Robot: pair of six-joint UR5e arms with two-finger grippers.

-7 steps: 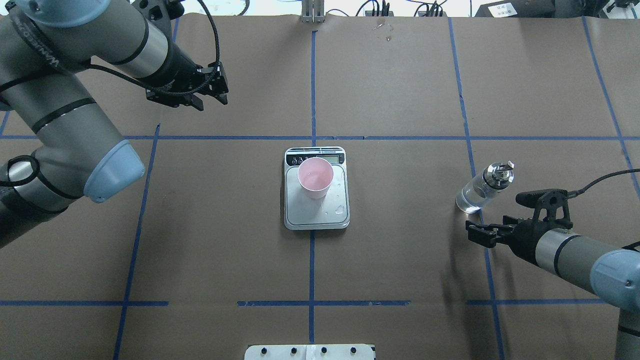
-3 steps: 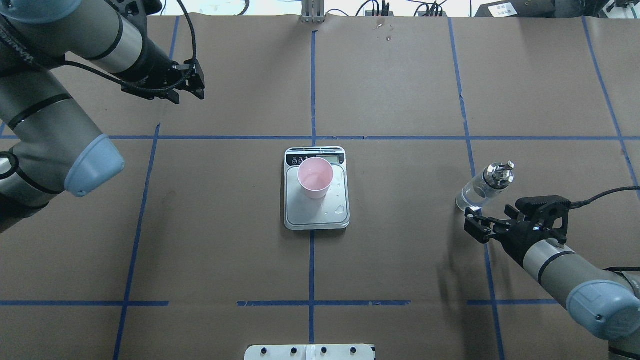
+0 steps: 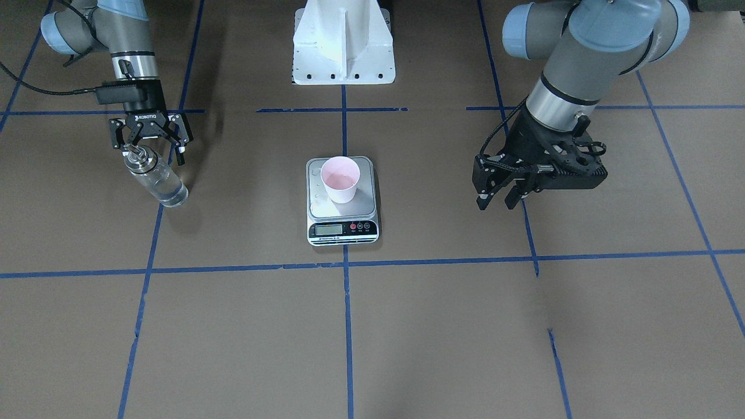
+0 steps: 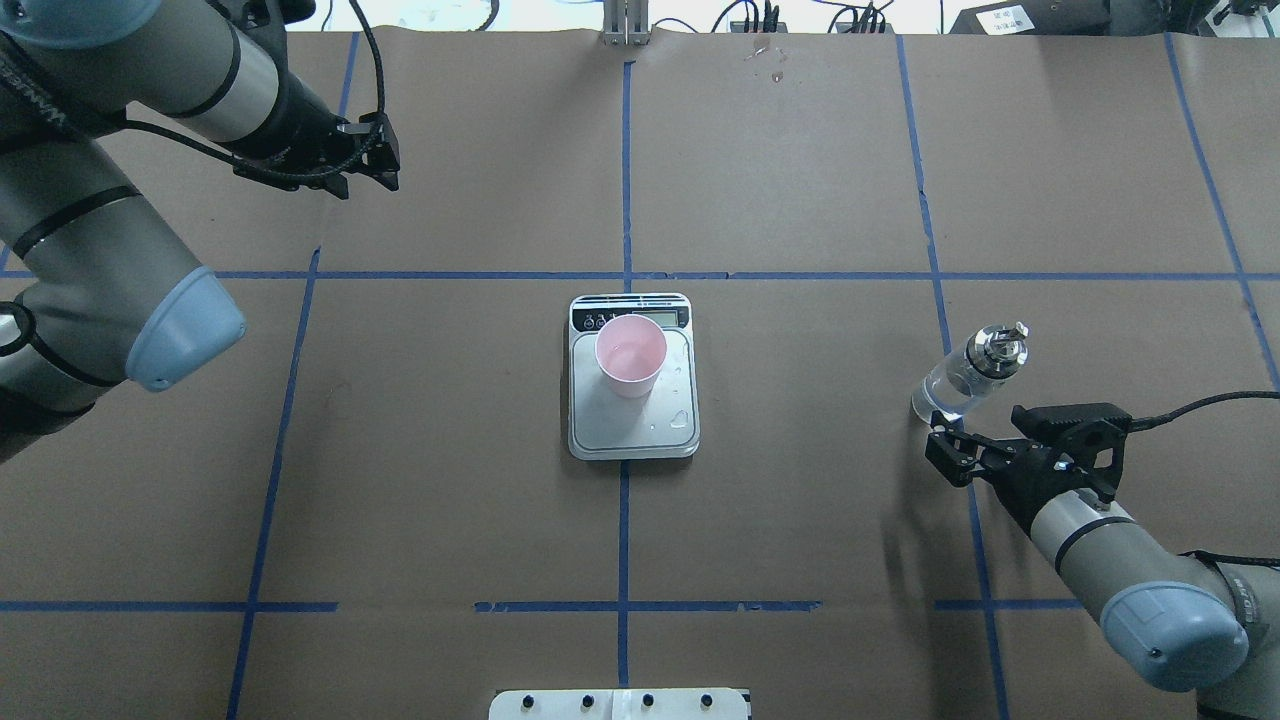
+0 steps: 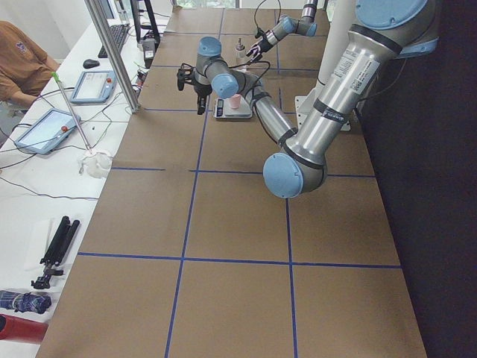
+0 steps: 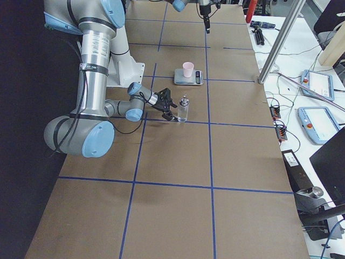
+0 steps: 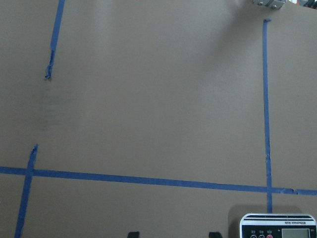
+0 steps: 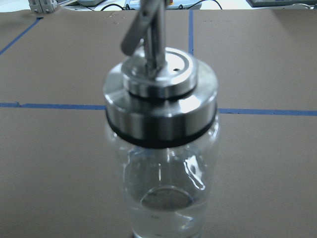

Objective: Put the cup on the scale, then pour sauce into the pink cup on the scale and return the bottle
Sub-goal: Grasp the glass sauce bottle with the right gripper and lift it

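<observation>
bottle [image 4: 962, 378] upright (long axis vertical), spout [image 4: 1016, 329] away from cup [image 4: 631, 356]

Clear glossy glass bottle [image 8: 161, 168] with polished metal collar; matt brown paper table cover [image 4: 800, 180].

Brown table [image 4: 450, 450], blue tape [image 4: 800, 276] grid

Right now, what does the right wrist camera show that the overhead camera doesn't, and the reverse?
Only the right wrist view: the bottle close up, with its metal collar, spout and clear liquid low inside. Only the overhead view: the pink cup on the scale, the left gripper and the right gripper. Both: the bottle standing on the brown table.
</observation>
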